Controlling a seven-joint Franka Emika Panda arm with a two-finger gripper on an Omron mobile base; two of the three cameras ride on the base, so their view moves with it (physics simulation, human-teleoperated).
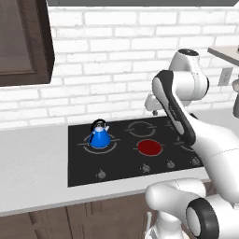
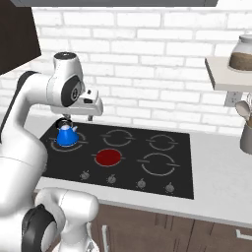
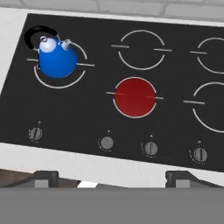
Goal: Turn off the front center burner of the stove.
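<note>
Approach stage: the pincer is hovering above the stove, its tips spread wide and holding nothing.
The front center burner is glowing near the middle of the hand view; next move, judged: descending onto the knob beneath it.

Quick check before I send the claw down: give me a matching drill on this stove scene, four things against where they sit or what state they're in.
Things:
1. front center burner
2. blue kettle
3. row of grey knobs
4. jar

Places or states:
A. on the wall shelf to the right of the stove
B. glowing solid red
C. standing on the left burner ring
D. along the near edge of the black glass

Pairs: 1-B, 2-C, 3-D, 4-A
</note>
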